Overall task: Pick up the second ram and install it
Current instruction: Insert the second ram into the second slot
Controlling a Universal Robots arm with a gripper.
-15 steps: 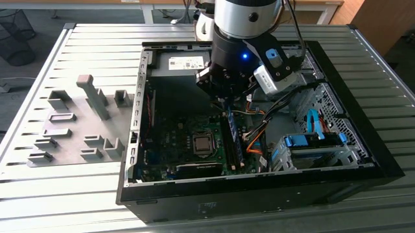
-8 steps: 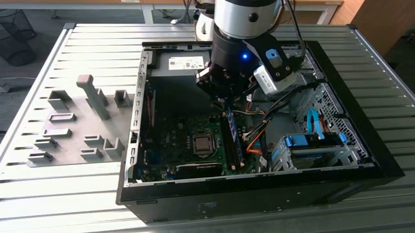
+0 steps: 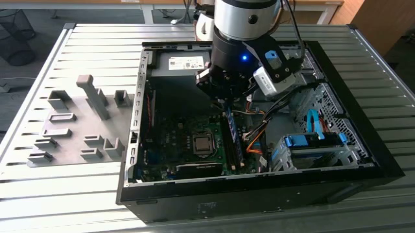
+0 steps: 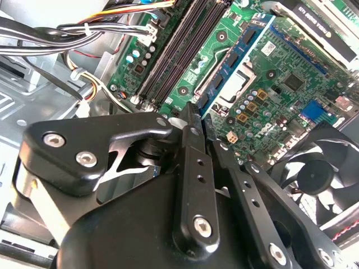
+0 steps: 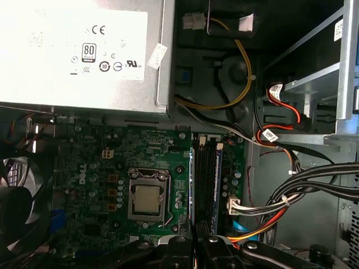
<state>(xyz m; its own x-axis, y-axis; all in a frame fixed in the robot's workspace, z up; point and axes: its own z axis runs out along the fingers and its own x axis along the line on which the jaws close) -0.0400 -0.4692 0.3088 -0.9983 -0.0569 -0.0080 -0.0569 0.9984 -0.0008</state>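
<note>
Inside the open computer case point(image 3: 139, 121), centre of the exterior view: motherboard point(image 3: 168, 141), with the arm reaching down over it.
Second ram point(image 4: 233, 59): thin blue-green stick with black chips, upper middle of the second wrist view, held by the gripper above the board; not yet in a slot.
Empty slots point(image 4: 179, 50): dark, just left of the stick in that frame.
Handling: likely light, stiff and fragile; best taken by the long bare edges or pressed on the top edge near the ends, never on chips or contacts.
End effector point(image 4: 196, 115): narrow, tips drawn together, the stick clamped between them.
Contact: tips right at the stick's near end; gripping it.
Exterior view: end effector point(image 3: 224, 103) holding the stick's upper end point(image 3: 232, 141).
</note>
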